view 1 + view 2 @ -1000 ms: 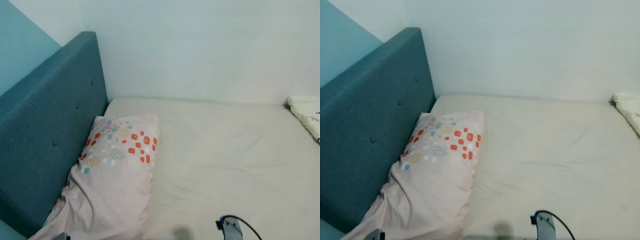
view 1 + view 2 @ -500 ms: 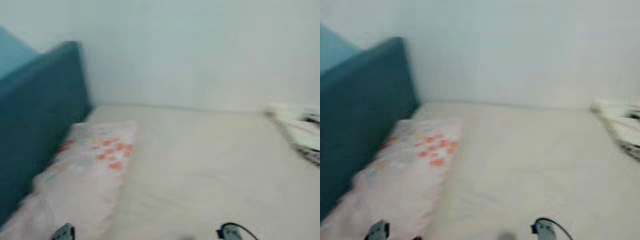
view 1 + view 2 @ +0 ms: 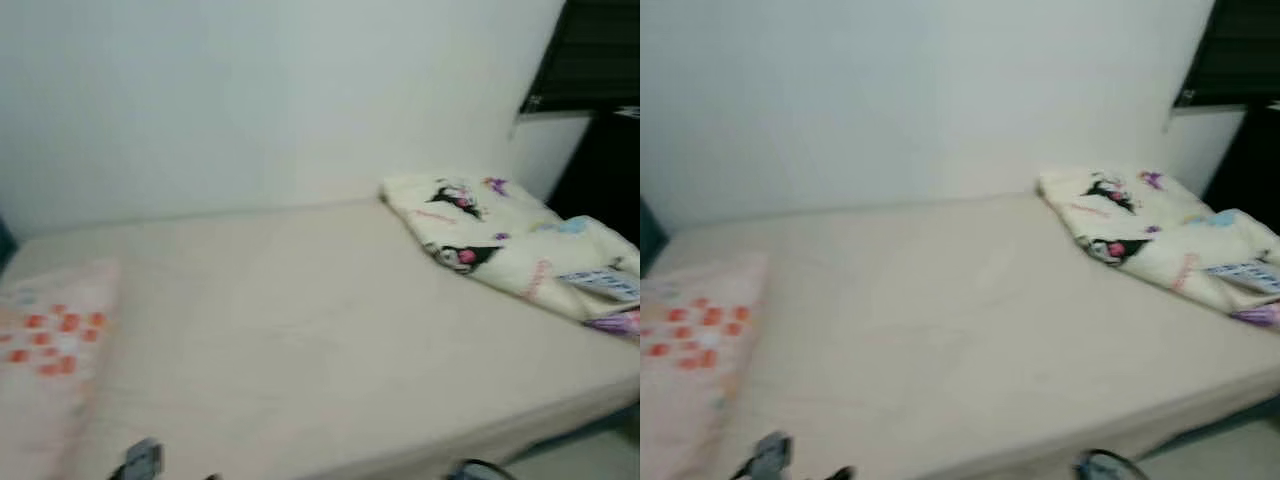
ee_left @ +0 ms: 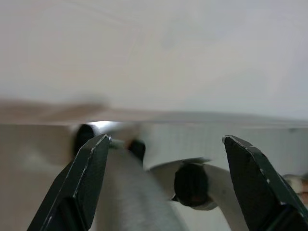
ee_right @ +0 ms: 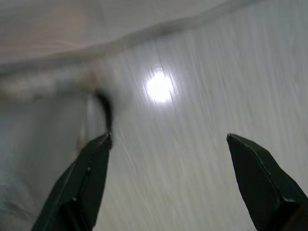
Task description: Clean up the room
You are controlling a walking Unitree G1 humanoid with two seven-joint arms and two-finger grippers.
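Both tools hang low by the bed's near edge with fingers spread wide and nothing between them. Seen from the wrist, the left tool (image 4: 166,144) faces the side of the mattress, with blurred grey shapes close under it that I cannot make out; the right tool (image 5: 168,144) hangs over pale, glossy floor (image 5: 202,125) carrying a bright glare spot, with the bed's lower edge beyond. Neither touches bedding.

From the head views (all a little blurred) the bed (image 3: 300,330) runs along a white wall (image 3: 250,90), its cream sheet bare across the whole middle. A pink pillow (image 3: 45,340) with orange spots lies at the bed's left end, beside a sliver of dark headboard (image 3: 648,235). A crumpled cream blanket (image 3: 500,235) with cartoon prints is heaped at the right end, its long axis running from the wall-side corner toward the near right edge. Past it, something dark (image 3: 595,50) stands against the wall.
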